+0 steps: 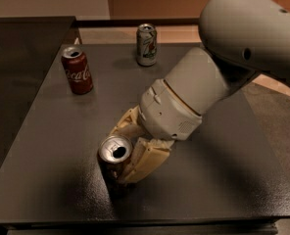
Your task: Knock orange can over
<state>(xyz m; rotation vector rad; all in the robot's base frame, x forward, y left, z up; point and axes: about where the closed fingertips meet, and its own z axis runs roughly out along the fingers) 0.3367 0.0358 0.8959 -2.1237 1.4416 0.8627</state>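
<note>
The orange can [111, 166], dark mottled with a silver top, stands near the table's front edge, left of centre. My gripper [134, 143] is right up against its right side. One cream finger [144, 161] lies along the can's right flank and the other finger [124, 125] reaches behind it. The fingers are closing. The can looks upright or only slightly tilted. The arm's big grey wrist [177, 106] hangs over the table's middle.
A red Coca-Cola can [77, 70] stands at the back left and a white-and-green can [146, 44] at the back centre of the dark table [52, 146]. A second dark surface [17, 58] lies to the left. The front edge is close below the orange can.
</note>
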